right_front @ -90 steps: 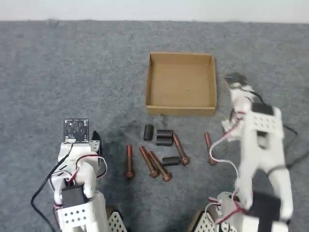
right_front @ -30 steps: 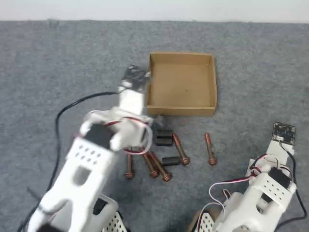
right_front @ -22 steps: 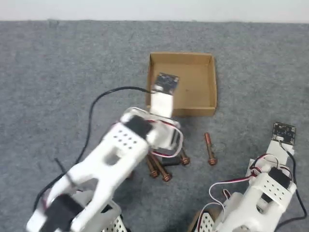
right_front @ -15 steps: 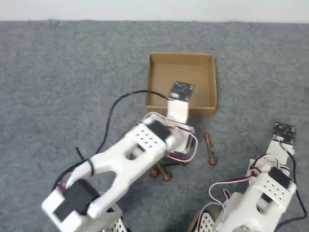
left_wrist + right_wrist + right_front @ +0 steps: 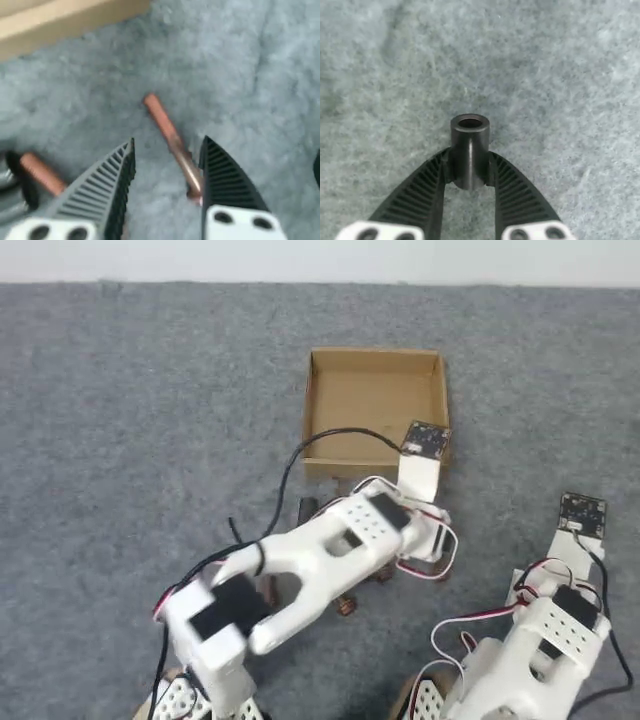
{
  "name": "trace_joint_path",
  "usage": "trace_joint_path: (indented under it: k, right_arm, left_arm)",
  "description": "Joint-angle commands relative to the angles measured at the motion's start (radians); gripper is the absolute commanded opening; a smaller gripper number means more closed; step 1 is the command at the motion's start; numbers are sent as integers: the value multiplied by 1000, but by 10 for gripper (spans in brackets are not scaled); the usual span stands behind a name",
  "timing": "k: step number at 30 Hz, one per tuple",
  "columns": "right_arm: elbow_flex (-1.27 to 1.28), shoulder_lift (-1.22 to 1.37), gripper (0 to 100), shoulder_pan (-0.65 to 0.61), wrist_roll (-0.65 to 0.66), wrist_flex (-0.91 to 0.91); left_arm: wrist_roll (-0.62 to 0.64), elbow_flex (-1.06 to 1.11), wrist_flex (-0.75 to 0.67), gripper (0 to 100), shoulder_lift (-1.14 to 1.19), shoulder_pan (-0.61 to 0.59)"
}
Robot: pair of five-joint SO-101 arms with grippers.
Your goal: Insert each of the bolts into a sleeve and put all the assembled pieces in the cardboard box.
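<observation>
– Where had the left arm [image 5: 340, 545] got to when you looked?

– It lay stretched across the grey carpet [image 5: 150, 390] from the near edge towards the middle, its wrist just short of the near right corner of the cardboard box [image 5: 375, 468]. The box itself sat in the middle of the carpet's far half.

– And its gripper?

– The left gripper [image 5: 168, 142] hung over the carpet with its fingers spread wide, gripping nothing. A copper bolt [image 5: 160, 117] lay flat between them, close against one finger; I couldn't tell whether it touched. A second bolt [image 5: 42, 172] lay off to the side, outside the fingers, and the box wall ran beyond them.

– What about the sleeves?

– The right gripper [image 5: 470, 162] had its fingers pinched on a black sleeve [image 5: 470, 140], open bore facing up at the wrist, over bare carpet. That right arm [image 5: 545, 635] was folded at the near right corner. Another sleeve [image 5: 307, 508] lay just in front of the box's near wall, beside the left arm, and a bolt head [image 5: 346, 605] poked out from under it.
</observation>
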Motion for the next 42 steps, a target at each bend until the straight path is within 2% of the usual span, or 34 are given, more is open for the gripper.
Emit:
trace_joint_path:
  k: [1,6,9,11,16,18,23,25,28,33,36,42]
  right_arm:
    - [-6,-41,6,-15,-3,-13]
    - [-6,-41,6,-13,-3,-13]
    - [-6,-41,6,-13,-3,-13]
    - [-6,-42,6,-13,-3,-13]
    - [-6,-42,6,-13,-3,-13]
    - [-5,-42,6,-13,-3,-13]
    - [-5,-42,6,-12,-3,-13]
    - [-5,-42,6,-10,-3,-13]
    - [-5,-42,6,-10,-3,-13]
    - [-5,-42,6,-10,-3,-13]
    - [-5,-42,6,-10,-3,-13]
    - [-5,-42,6,-10,-3,-13]
  left_arm:
    - [11,-145,48,210,37,-9]
    - [8,-205,146,187,78,-9]
    - [-2,-205,147,66,78,-9]
    - [-71,-206,147,5,78,-5]
    - [-192,-209,170,15,77,-3]
    - [-298,-225,184,15,77,-3]
    - [-727,-234,189,18,77,8]
    - [-793,-234,189,19,77,21]
    - [-695,-234,198,19,48,43]
    - [-359,-229,285,19,-100,54]
    - [-216,-222,339,19,-146,34]
    - [-175,-128,384,29,-146,-32]
